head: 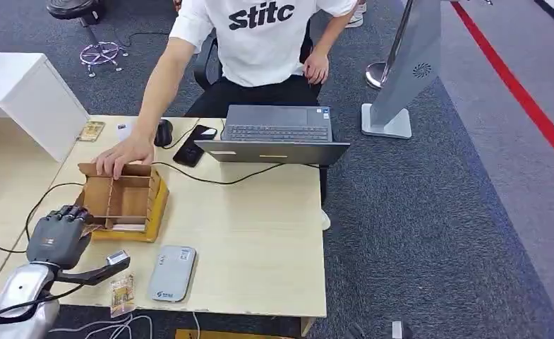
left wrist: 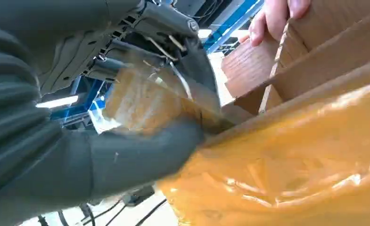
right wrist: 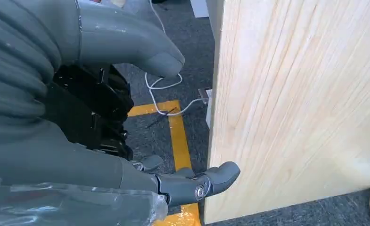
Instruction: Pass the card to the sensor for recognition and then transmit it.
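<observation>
My left hand (head: 61,234) is at the near left corner of the wooden divider box (head: 122,201). In the left wrist view this hand (left wrist: 126,141) pinches a tan card in a clear sleeve (left wrist: 143,101) between thumb and fingers, right at the box's yellow-wrapped edge (left wrist: 291,155); the picture is blurred. The grey sensor pad (head: 171,273) lies flat on the table in front of the box. Another sleeved card (head: 122,293) lies by the table's front edge, left of the sensor. My right hand (right wrist: 126,141) hangs beside the table's wooden side panel (right wrist: 296,103), fingers apart and holding nothing.
A person sits across the table; one of their hands (head: 122,157) rests on the box's far left corner. A laptop (head: 277,134), phone (head: 195,145), mouse (head: 163,131) and cables sit at the far side. One more card (head: 90,131) lies far left. A white cabinet (head: 20,92) stands left.
</observation>
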